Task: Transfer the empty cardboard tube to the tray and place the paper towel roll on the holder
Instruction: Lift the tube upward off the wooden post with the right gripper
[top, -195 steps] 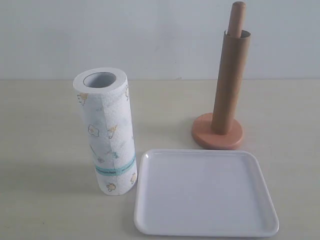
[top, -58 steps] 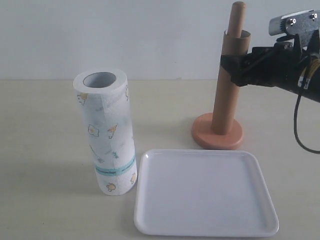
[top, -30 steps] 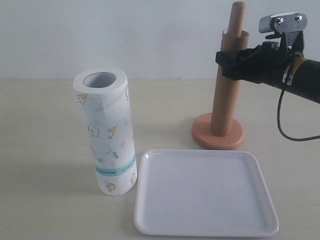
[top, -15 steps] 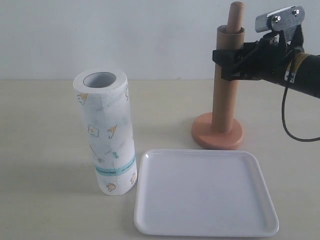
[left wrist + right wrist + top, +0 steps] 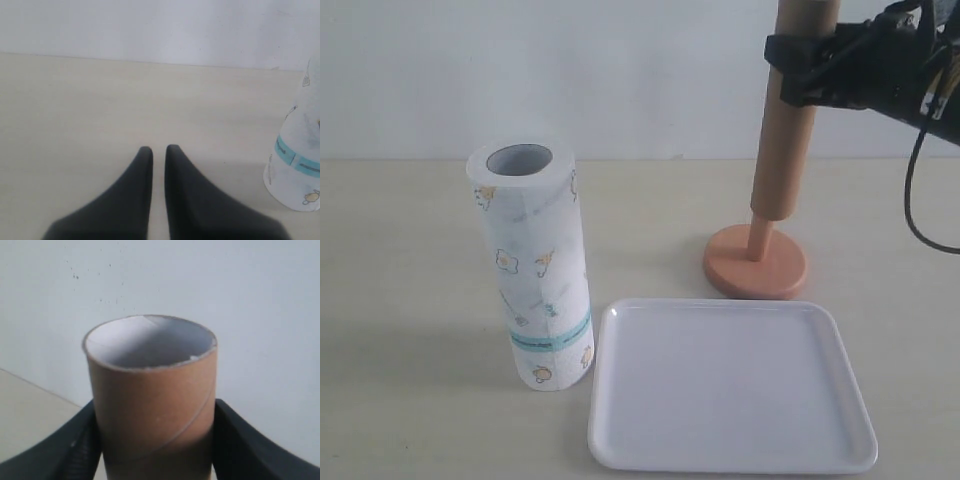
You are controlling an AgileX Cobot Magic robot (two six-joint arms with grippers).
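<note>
Cardboard tube (image 5: 783, 150) stands vertical — open end up — over holder (image 5: 755, 272).

The cardboard tube (image 5: 786, 130) runs off the top of the exterior view, so its upper end is lost there. It hides the pole of the holder (image 5: 740, 270), except a short stretch above the base. The left wrist view clips the paper towel roll (image 5: 298, 165) at its edge.
</note>
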